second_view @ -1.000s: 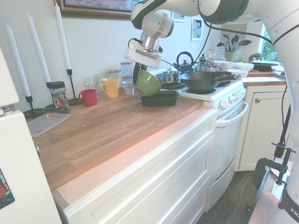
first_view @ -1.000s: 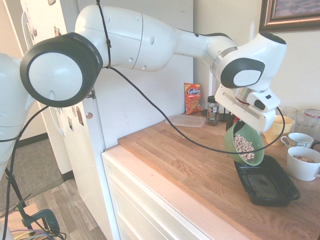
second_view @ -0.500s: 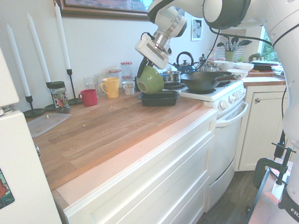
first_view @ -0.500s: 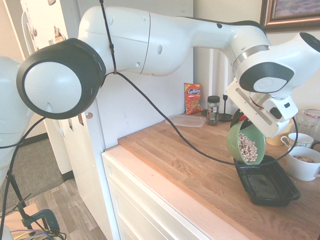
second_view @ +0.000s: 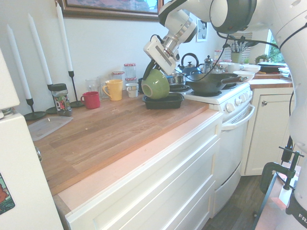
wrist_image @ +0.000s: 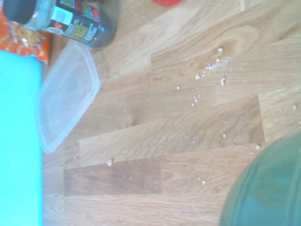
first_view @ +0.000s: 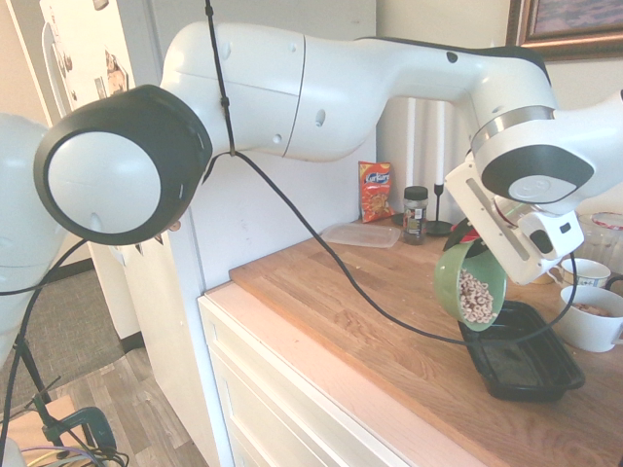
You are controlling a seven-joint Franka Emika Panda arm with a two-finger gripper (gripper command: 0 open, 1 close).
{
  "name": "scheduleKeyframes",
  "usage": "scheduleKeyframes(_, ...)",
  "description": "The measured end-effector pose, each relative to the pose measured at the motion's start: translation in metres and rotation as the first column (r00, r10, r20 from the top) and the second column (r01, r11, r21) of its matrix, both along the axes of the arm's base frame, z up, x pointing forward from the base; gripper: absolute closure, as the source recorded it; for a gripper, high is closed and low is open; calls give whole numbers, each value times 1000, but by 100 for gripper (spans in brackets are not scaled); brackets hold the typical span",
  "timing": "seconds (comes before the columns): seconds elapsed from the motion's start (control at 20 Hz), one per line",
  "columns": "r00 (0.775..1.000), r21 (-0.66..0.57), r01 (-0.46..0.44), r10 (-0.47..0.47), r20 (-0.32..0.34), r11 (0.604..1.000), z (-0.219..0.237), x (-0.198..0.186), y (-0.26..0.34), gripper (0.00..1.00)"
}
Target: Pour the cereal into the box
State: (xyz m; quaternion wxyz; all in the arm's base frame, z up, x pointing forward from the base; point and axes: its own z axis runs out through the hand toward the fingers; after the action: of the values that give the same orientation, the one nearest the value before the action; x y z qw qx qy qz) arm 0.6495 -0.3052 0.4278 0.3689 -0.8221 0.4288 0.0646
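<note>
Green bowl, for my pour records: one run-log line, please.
gripper: shut on green bowl | bowl: tilted at black tray | cereal: in bowl, none seen in tray

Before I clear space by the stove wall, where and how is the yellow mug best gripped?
Probably by the upper rim of the yellow mug, coming straight down from above: it stands upright with an open top. One finger inside and one outside should suit, keeping clear of the handle's loop.
</note>
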Motion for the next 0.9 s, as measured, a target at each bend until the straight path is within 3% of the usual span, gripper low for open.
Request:
scheduleKeyframes(0.35,997,118,-24,15,74,993,4,-6,-8,100)
scheduleKeyframes(0.6,996,177,-28,12,92,984,3,-11,-18,100)
scheduleKeyframes(0.9,988,293,-62,17,153,954,-6,-17,-28,100)
